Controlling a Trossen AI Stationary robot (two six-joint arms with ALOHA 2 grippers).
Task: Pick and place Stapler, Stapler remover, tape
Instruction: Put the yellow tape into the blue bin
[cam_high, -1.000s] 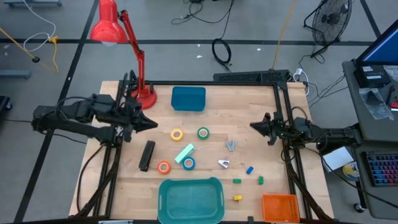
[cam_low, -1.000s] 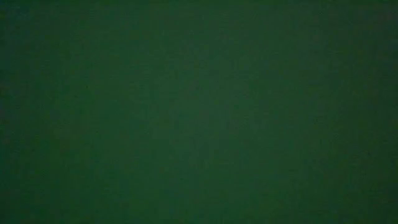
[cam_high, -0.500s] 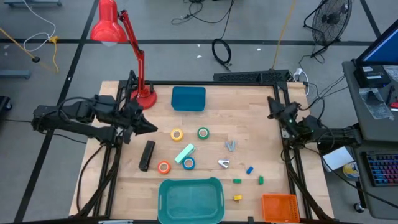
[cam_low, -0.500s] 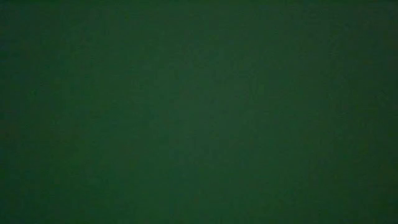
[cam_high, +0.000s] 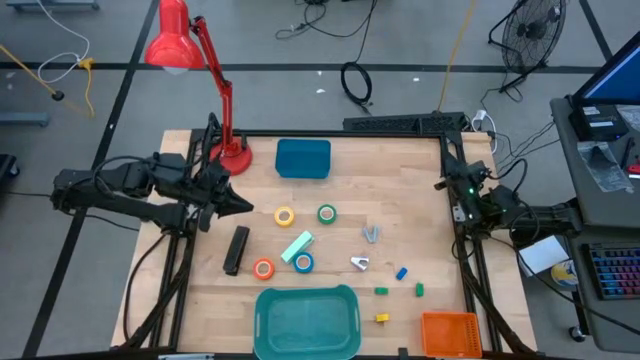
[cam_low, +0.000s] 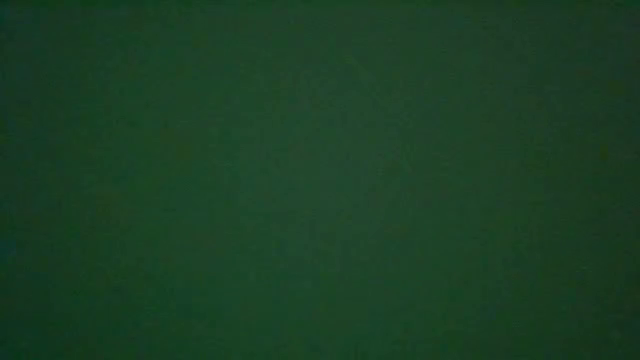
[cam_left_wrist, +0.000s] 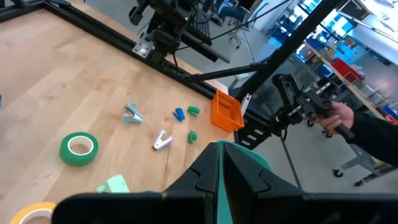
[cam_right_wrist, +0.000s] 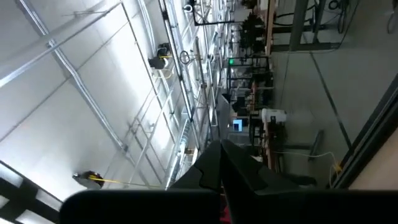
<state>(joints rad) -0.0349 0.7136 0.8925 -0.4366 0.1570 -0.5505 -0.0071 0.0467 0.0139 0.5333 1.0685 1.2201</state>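
Both grippers were closed and empty — left gripper (cam_high: 243, 203) hovered just left of the yellow tape (cam_high: 285, 216), above the stapler (cam_high: 236, 250); right gripper (cam_high: 443, 183) was moving at the table's right edge, clear of the work.

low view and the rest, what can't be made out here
- Low view: only flat dark green, nothing of the table shows.
- Right wrist view: the right gripper faces the room, so only a corner of the table and no task things show.
- Left wrist view: the left gripper covers the tray; the yellow tape is cut by the picture's edge.
- High view: the stapler remover is too small for detail.
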